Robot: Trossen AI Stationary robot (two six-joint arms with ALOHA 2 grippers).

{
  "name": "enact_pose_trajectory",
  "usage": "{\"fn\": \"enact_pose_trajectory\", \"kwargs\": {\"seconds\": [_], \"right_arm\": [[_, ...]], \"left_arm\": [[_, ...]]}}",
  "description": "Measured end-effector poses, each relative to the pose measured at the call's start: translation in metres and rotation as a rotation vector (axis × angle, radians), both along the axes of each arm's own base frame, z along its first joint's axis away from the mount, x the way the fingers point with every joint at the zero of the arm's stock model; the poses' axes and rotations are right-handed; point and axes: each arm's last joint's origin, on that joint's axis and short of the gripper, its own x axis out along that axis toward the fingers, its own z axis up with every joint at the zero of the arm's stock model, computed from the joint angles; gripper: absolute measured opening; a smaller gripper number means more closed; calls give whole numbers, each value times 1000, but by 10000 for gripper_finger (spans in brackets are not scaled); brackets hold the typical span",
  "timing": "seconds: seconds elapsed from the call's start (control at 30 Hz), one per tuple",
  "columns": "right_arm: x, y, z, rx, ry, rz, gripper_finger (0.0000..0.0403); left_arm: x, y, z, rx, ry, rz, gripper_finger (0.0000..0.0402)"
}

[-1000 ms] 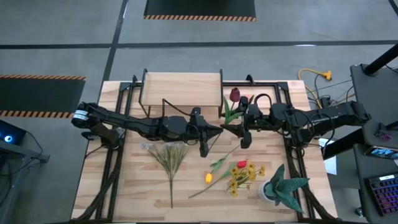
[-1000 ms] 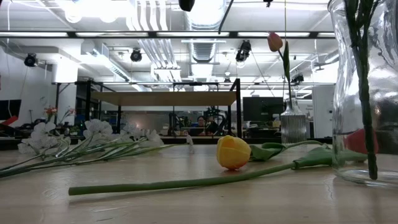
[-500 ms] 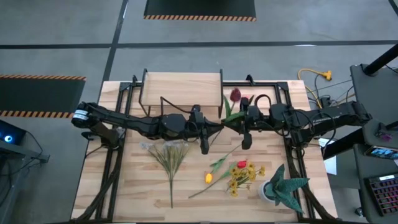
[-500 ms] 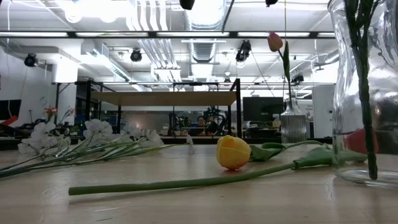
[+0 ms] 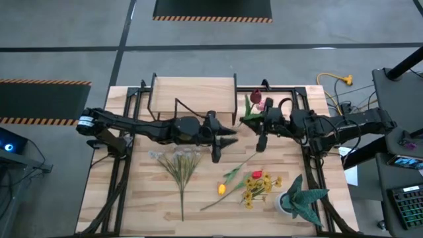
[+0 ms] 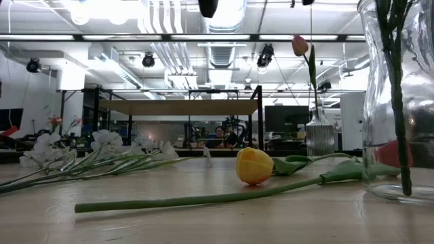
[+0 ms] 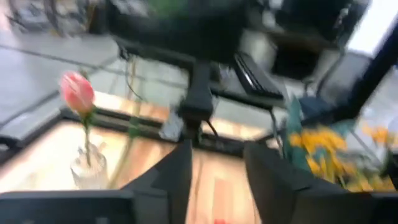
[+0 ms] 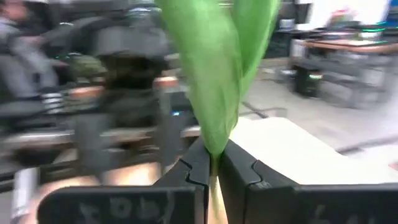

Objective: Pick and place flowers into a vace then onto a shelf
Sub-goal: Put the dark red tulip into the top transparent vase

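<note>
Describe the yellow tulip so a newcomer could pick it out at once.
Start at the wooden table. Near its front edge, between the white-bloom bunch and the potted spiky plant, lies the yellow tulip. It alone is a single plump yellow bud on a long stem.

Open workshop: ceiling ducts [image 6: 166, 51], desks.

The wide butcher-block tabletop [image 5: 198, 198] is pale wood in joined strips, with a smooth, faintly sheened finish. Along its back edge, the small low shelf [image 5: 193, 89] has a lighter matt wooden board on thin black metal legs. The clear rounded vase [image 6: 400, 102] is glossy glass.
</note>
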Motion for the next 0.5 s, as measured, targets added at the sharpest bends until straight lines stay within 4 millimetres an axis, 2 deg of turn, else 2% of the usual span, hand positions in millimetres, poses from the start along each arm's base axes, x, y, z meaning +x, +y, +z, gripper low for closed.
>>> {"fn": "enact_pose_trajectory", "kwargs": {"seconds": [0.17, 0.33, 0.5], "right_arm": [[-20, -7, 4, -43, 47, -164, 12], [-47, -13, 13, -55, 73, -296, 12], [-75, -17, 23, 5, 19, -329, 12]], "left_arm": [[-13, -2, -3, 6, 128, -8, 171], [-19, -1, -1, 10, 156, -5, 173], [-23, -1, 2, 11, 161, -3, 173]]}}
